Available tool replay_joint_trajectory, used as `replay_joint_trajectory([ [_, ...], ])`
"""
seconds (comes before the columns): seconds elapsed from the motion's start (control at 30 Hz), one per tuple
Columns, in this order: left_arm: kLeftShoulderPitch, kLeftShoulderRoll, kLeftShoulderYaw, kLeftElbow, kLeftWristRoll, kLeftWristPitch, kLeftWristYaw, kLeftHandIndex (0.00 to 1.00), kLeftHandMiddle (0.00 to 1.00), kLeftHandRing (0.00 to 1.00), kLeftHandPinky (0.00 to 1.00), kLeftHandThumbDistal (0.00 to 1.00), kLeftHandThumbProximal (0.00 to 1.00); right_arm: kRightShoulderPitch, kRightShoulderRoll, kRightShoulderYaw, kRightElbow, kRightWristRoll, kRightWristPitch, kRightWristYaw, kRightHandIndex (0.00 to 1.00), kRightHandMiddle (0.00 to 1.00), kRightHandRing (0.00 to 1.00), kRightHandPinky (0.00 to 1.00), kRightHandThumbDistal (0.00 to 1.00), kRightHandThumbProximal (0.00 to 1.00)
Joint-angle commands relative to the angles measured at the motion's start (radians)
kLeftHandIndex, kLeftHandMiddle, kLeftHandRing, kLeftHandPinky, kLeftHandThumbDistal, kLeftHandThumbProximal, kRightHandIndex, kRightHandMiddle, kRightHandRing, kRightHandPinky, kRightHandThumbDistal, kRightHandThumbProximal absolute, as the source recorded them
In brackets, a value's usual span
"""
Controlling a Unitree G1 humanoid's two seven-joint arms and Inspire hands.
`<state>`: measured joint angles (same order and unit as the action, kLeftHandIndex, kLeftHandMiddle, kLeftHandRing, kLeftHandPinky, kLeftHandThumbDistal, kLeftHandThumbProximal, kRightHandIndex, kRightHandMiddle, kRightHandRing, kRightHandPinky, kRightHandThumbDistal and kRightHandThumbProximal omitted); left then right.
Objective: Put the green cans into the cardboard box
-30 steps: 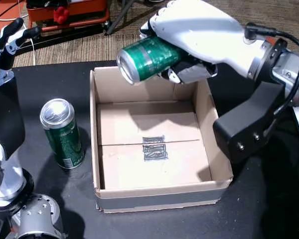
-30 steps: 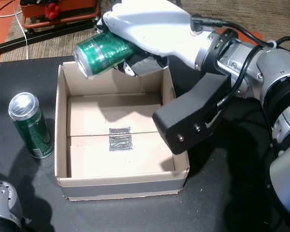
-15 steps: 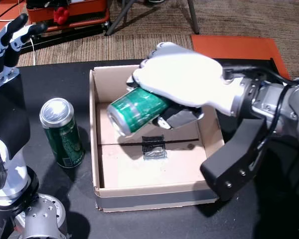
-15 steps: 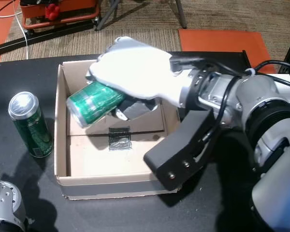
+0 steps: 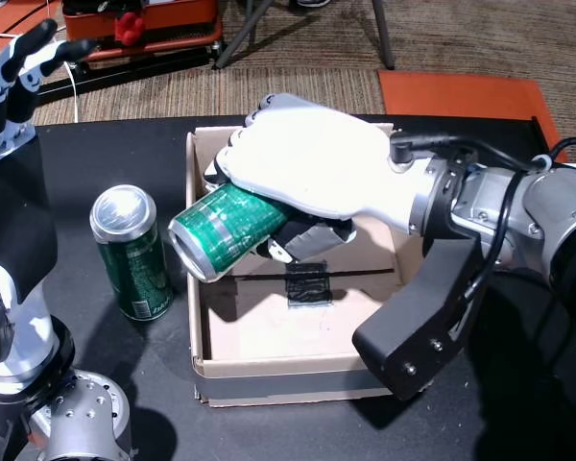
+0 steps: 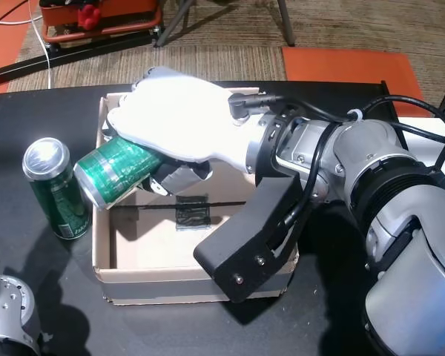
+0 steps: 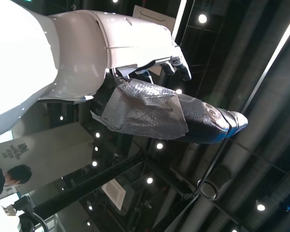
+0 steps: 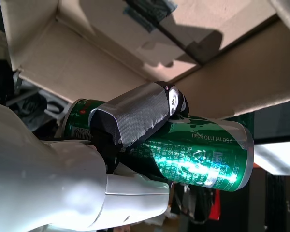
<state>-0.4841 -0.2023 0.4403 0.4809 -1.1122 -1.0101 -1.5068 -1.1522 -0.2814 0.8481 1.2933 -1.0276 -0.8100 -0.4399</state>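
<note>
**Can 1 over box, not released; can 2 untouched**

Right hand is wrapped around a green can, tipped sideways at frame centre, lid end hanging over the cardboard box left wall. Box floor looks bare. Second can stands upright on the table, left of the box. Left hand is raised, holding nothing, fingers look partly curled. So 0 of 2 done.

Bright overhead light, glare on the white robot hand, soft shadows inside the box

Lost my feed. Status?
Right hand shut on green can, tilted over cardboard box left wall. Left hand open, raised. Second green can upright outside box.
</note>
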Motion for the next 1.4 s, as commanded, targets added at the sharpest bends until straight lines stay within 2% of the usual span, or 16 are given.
replay_joint_trajectory([
  [0.0,0.018,-0.111,-0.002,-0.016,0.008,-0.016,0.009,0.69,0.8,0.95,0.89,0.78,0.8,0.008,0.0,-0.014,0.009,0.026,-0.006,0.044,0.11,0.17,0.3,0.39,0.65,0.0],
  [0.13,0.019,-0.106,0.001,-0.014,-0.003,-0.008,0.006,0.69,0.8,0.95,0.88,0.8,0.8,0.012,-0.013,-0.031,0.005,0.041,-0.017,0.085,0.16,0.22,0.34,0.39,0.69,0.0],
  [0.23,0.018,-0.102,0.003,-0.008,-0.008,0.003,0.003,0.68,0.8,0.94,0.88,0.78,0.78,0.013,-0.028,-0.044,0.001,0.052,-0.016,0.12,0.19,0.23,0.36,0.39,0.66,0.0],
  [0.37,0.016,-0.096,0.004,0.0,-0.013,0.018,-0.008,0.69,0.8,0.94,0.88,0.82,0.78,0.013,-0.046,-0.053,-0.004,0.065,-0.014,0.157,0.21,0.25,0.38,0.38,0.61,0.0],
  [0.47,0.018,-0.091,0.004,0.003,-0.01,0.03,-0.008,0.7,0.81,0.94,0.87,0.8,0.77,0.017,-0.053,-0.057,-0.007,0.066,-0.009,0.16,0.19,0.24,0.37,0.38,0.64,0.0],
  [0.5,0.021,-0.09,0.002,0.002,-0.008,0.038,-0.005,0.7,0.8,0.94,0.87,0.81,0.75,0.021,-0.054,-0.064,-0.006,0.074,-0.011,0.161,0.21,0.26,0.41,0.41,0.68,0.0],
  [0.53,0.022,-0.09,0.002,0.001,-0.006,0.041,-0.003,0.7,0.8,0.94,0.86,0.8,0.75,0.025,-0.054,-0.073,-0.004,0.085,-0.013,0.167,0.28,0.36,0.47,0.47,0.75,0.03],
  [0.57,0.022,-0.091,0.003,0.001,-0.005,0.04,-0.004,0.69,0.81,0.95,0.87,0.79,0.76,0.028,-0.054,-0.082,0.0,0.095,-0.011,0.185,0.41,0.5,0.59,0.57,0.77,0.14],
  [0.6,0.02,-0.092,0.005,0.002,-0.005,0.037,-0.006,0.69,0.81,0.95,0.87,0.79,0.76,0.028,-0.054,-0.088,0.002,0.103,-0.007,0.206,0.52,0.61,0.69,0.66,0.81,0.19],
  [0.67,0.018,-0.093,0.008,0.004,-0.002,0.03,-0.006,0.69,0.8,0.94,0.87,0.8,0.77,0.023,-0.053,-0.09,0.004,0.106,0.018,0.259,0.76,0.89,0.94,0.86,0.98,0.34],
  [0.7,0.018,-0.093,0.007,0.004,-0.001,0.032,-0.005,0.69,0.81,0.94,0.87,0.8,0.76,0.02,-0.051,-0.091,0.004,0.107,0.036,0.29,0.85,0.98,0.99,0.93,1.0,0.38],
  [0.77,0.015,-0.094,0.01,0.004,-0.011,0.041,-0.014,0.69,0.81,0.94,0.88,0.78,0.77,0.013,-0.047,-0.094,0.001,0.108,0.07,0.347,0.98,1.0,1.0,0.99,1.0,0.41],
  [0.8,0.012,-0.095,0.013,0.006,-0.014,0.036,-0.018,0.69,0.8,0.94,0.88,0.8,0.78,0.012,-0.047,-0.095,-0.002,0.108,0.079,0.366,1.0,1.0,1.0,1.0,1.0,0.42],
  [0.97,0.007,-0.094,0.019,0.013,-0.012,0.028,-0.017,0.69,0.81,0.94,0.88,0.83,0.78,0.012,-0.05,-0.094,-0.014,0.103,0.101,0.4,1.0,1.0,1.0,1.0,1.0,0.44],
  [1.37,0.011,-0.091,0.019,0.01,-0.005,0.033,-0.01,0.7,0.8,0.95,0.87,0.78,0.75,0.014,-0.048,-0.098,-0.023,0.106,0.111,0.404,1.0,1.0,1.0,1.0,1.0,0.43],
])
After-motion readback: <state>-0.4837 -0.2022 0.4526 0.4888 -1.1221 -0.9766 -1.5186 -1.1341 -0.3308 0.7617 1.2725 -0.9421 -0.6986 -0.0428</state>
